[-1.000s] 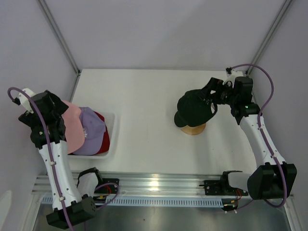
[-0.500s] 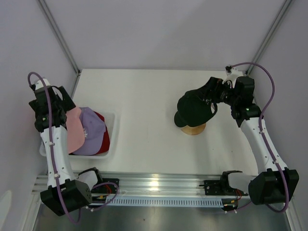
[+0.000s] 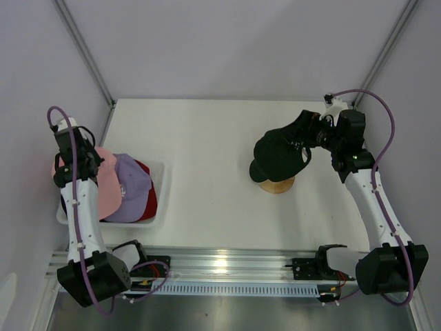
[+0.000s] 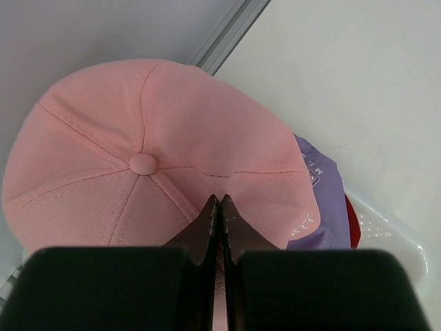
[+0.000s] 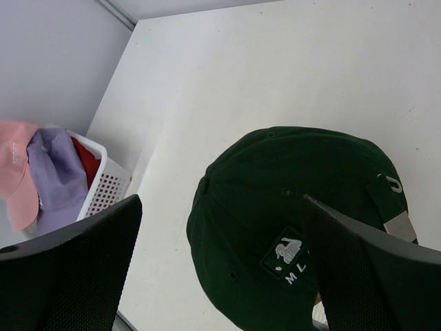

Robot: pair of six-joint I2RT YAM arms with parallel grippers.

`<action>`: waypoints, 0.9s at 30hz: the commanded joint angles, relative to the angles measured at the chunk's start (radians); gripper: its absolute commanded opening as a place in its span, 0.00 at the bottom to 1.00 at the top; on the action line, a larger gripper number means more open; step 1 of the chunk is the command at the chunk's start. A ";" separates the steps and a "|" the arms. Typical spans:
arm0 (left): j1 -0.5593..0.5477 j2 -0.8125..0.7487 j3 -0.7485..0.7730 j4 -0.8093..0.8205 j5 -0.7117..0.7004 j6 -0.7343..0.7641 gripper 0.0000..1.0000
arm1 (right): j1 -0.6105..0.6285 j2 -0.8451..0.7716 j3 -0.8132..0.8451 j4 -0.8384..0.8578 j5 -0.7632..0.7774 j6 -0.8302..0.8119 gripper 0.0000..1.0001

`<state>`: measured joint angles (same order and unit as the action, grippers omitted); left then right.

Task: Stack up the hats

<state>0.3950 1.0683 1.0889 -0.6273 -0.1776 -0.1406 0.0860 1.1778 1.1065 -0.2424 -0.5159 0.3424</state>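
The pink hat (image 4: 138, 138) lies at the left of a white basket, overlapping a lavender hat (image 3: 131, 189) and a red hat (image 3: 147, 193). My left gripper (image 4: 219, 201) is shut, its tips pinching the pink crown just below the top button; from above it (image 3: 86, 164) sits at the hat's rear left. A dark green hat (image 3: 275, 155) rests on a round wooden stand (image 3: 279, 185). My right gripper (image 5: 220, 200) is open, with one finger on each side of the dark green hat's (image 5: 296, 207) back, just above it.
The white mesh basket (image 3: 162, 200) stands at the table's left edge, close to the left wall and its metal corner post (image 3: 86, 58). The right arm reaches in from the near right corner.
The left arm has moved slightly away from the left wall, and its gripper went from open to shut on the pink hat's crown. The right arm has hardly moved.
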 commanded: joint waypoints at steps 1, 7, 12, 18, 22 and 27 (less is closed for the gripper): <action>0.010 -0.042 0.022 -0.031 0.035 -0.016 0.01 | 0.004 -0.032 0.029 0.014 0.011 -0.010 1.00; 0.010 -0.134 0.124 -0.066 0.177 -0.004 0.01 | 0.004 -0.033 0.032 0.020 0.030 0.001 0.99; -0.010 -0.192 0.218 -0.109 0.381 0.004 0.01 | 0.006 -0.038 0.033 0.025 0.051 0.023 0.99; -0.232 -0.191 0.327 -0.160 0.470 0.015 0.01 | 0.004 -0.056 0.044 0.038 0.066 0.044 0.99; -0.427 -0.150 0.344 -0.100 0.526 0.009 0.01 | 0.003 -0.079 0.061 0.034 0.054 0.081 0.99; -0.662 -0.001 0.341 0.064 0.509 -0.002 0.01 | -0.017 -0.130 0.050 0.051 0.024 0.174 0.99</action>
<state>-0.1753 0.9745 1.4033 -0.7036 0.2996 -0.1390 0.0788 1.0946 1.1172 -0.2386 -0.4755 0.4465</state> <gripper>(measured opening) 0.010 0.993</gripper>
